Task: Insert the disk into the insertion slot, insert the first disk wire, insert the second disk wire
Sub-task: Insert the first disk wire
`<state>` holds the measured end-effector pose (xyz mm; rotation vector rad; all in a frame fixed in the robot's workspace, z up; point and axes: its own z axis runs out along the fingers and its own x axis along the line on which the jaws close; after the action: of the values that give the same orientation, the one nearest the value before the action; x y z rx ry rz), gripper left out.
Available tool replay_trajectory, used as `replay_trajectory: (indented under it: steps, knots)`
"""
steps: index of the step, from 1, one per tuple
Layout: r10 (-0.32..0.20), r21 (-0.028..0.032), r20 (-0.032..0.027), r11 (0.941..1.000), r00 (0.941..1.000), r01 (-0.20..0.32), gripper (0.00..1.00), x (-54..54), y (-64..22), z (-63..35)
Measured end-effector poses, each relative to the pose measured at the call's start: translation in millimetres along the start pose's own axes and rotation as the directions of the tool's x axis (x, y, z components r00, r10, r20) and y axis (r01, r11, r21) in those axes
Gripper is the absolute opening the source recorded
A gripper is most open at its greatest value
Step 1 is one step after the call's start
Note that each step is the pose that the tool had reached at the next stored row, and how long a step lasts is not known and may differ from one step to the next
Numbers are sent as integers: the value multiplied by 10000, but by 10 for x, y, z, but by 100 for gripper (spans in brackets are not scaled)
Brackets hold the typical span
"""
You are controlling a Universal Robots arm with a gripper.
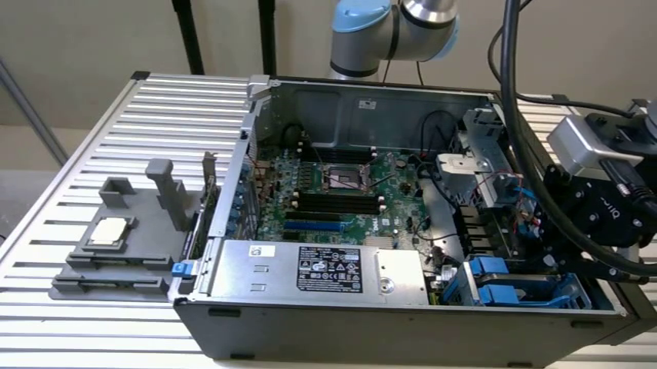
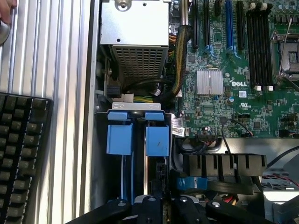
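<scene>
- Hand (image 2: 166,205) poised low over the insertion slot (image 1: 559,290), at the corner of the computer case (image 1: 411,338) on the exterior view's right; fingers nearly together; impossible to tell whether clamped on anything.
- Disk (image 2: 156,140) judged as sitting edge-on inside the insertion slot, showing mainly the blue end of its carrier, just beside a second blue end (image 2: 119,137) of the same kind; hard to separate from this twin with certainty.
- Long axis running along the case wall, from the blue end straight toward the hand; blue end pointing to the power-supply box (image 2: 135,28), opposite end hidden below the hand.
- For doing the step well, probably: keep the disk parallel to the ribbed walls of the slot, press only along the long axis, avoid any tilt, stop at a flush seat of the carrier.
- Keep clear of the cable bundle (image 2: 175,86) and the motherboard (image 2: 243,93) next to the slot while working.
</scene>
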<state>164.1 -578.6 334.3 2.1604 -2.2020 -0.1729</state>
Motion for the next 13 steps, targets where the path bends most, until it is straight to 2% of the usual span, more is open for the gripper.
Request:
replay_trajectory:
  steps: [2,3,11,13]
  knots:
    - [2,-3,-12,10000,10000,-2,18,-1,6,-48]
    - [2,-4,-12,10000,10000,-2,25,-2,10,-79]
    - [0,-4,-11,10000,10000,0,25,-4,49,-409]
    - [1,-3,-14,10000,10000,-1,25,3,73,-461]
